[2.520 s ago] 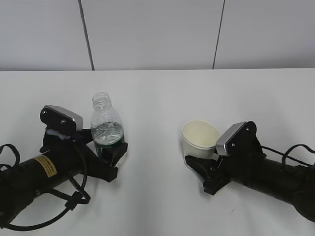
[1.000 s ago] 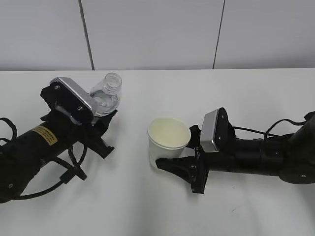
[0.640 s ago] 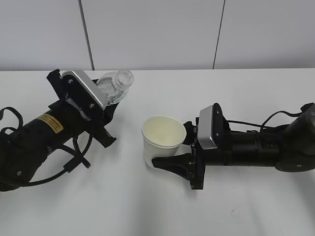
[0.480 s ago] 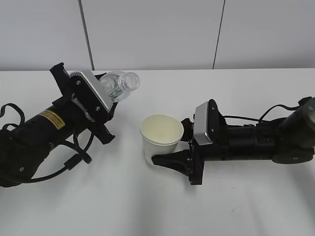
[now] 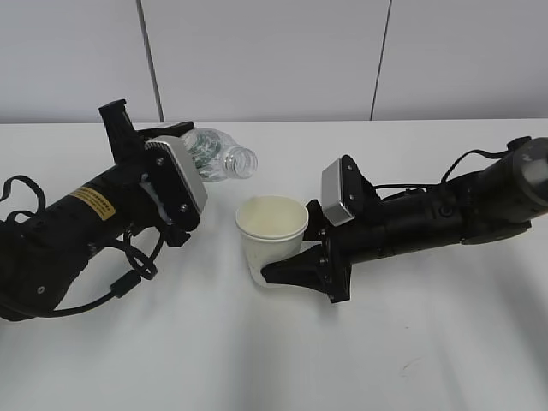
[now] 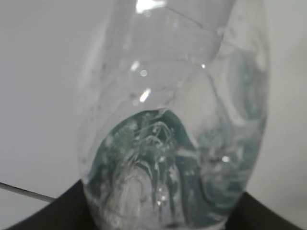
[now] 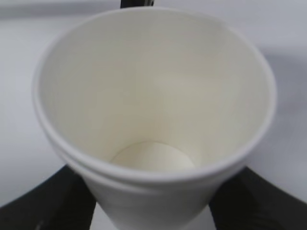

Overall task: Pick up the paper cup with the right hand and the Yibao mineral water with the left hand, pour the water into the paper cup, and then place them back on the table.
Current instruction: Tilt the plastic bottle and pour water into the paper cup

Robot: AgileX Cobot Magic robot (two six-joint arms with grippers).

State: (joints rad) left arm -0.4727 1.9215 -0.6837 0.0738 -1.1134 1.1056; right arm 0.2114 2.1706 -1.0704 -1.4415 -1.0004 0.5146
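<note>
Your Yibao mineral water (image 5: 210,154) now lies almost on its side in the left claw (image 5: 175,184), which pinches its body; a second ago its mouth pointed upward, now it aims right, just above and left of the paper cup (image 5: 271,235). The right claw (image 5: 295,272) grips that cup, which has slid left toward the bottle, a little above the tabletop (image 5: 257,360). The cup's bottom (image 7: 152,157) looks dry, so you're at the start of pouring; tilt a little further.
</note>
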